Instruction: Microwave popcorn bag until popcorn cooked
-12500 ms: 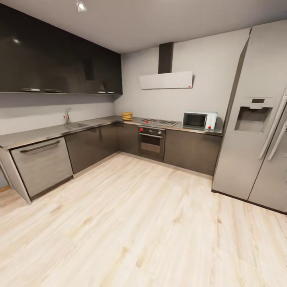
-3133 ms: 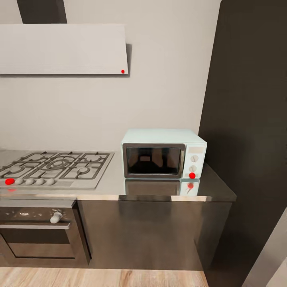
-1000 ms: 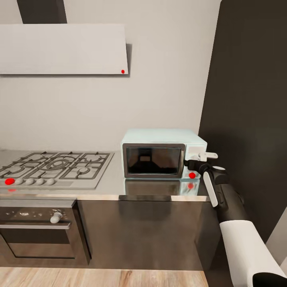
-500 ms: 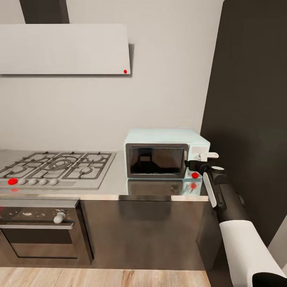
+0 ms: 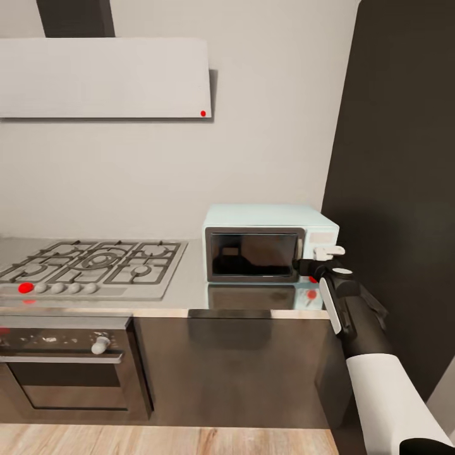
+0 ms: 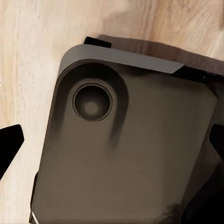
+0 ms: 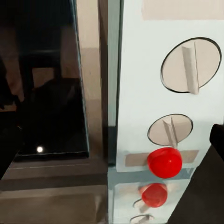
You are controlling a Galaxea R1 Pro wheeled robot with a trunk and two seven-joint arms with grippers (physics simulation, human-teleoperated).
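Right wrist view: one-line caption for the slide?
Close-up of the microwave: dark glass door, two knobs and a red button on its control panel.

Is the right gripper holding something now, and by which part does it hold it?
Nothing is held. The right gripper is at the microwave control panel, beside the door edge, with nothing between its fingers.

We see the countertop (image 5: 189, 297) as glossy grey metal, mirroring the microwave (image 5: 268, 243); the microwave's shell looks like smooth pale mint plastic or enamel, its door (image 7: 44, 79) dark glossy glass, its red button (image 7: 164, 162) shiny; the hob (image 5: 95, 268) is brushed metal with matt grates; cabinet fronts (image 5: 234, 370) are dark, faintly glossy; the floor (image 6: 32, 60) is pale matt wood; our right arm (image 5: 357, 322) wears black and white smooth plastic.
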